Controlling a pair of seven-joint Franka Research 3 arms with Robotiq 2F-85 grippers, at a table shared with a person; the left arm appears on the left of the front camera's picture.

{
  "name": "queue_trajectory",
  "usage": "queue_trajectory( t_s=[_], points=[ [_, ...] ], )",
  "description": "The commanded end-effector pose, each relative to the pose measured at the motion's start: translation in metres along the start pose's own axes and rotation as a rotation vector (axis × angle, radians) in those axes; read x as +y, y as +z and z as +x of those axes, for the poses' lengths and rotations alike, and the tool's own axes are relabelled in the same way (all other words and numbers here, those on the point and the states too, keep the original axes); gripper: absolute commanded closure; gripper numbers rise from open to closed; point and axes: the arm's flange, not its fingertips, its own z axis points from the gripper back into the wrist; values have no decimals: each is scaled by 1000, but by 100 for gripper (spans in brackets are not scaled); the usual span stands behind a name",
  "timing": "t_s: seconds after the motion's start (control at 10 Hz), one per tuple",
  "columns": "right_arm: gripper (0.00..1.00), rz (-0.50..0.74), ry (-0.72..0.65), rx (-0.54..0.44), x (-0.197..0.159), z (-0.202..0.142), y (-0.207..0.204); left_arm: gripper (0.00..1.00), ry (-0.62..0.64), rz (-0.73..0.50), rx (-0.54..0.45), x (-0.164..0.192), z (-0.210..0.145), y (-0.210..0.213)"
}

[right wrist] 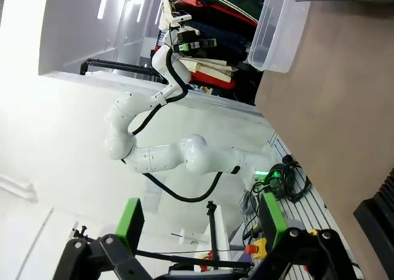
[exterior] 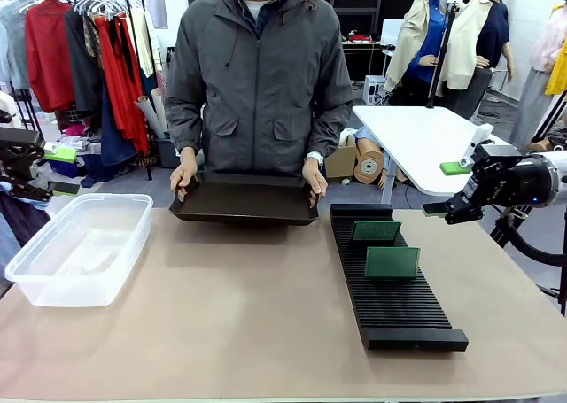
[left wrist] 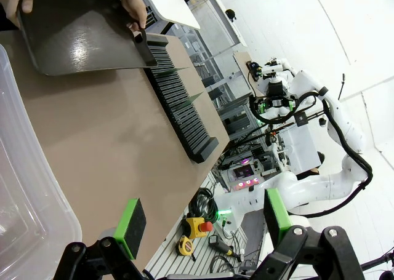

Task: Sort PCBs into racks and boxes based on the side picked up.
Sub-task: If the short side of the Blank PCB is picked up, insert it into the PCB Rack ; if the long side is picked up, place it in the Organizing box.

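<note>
A person is standing across the table (exterior: 266,323) from me, holding a tray (exterior: 245,199) at its far edge; the box (exterior: 78,246) is sitting on my left side; the rack (exterior: 390,279) is lying right of centre, running from far to near; two PCBs (exterior: 392,262) are standing in its slots, one behind the other; my right gripper (exterior: 449,190) is hovering beyond the rack's far right.

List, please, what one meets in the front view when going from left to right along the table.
left gripper → clear box → black tray held by the person's hands → black rack with two PCBs standing in it → right gripper, open.
</note>
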Motion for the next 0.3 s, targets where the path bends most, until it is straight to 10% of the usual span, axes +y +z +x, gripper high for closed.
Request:
queue_trajectory(
  t_s=[0.0, 0.2],
  points=[
    [0, -3, 19, -3, 0, 1, 0, 0, 2, -1, 5, -3, -1, 1],
    [0, -3, 19, -3, 0, 1, 0, 0, 2, -1, 5, -3, -1, 1]
  ],
)
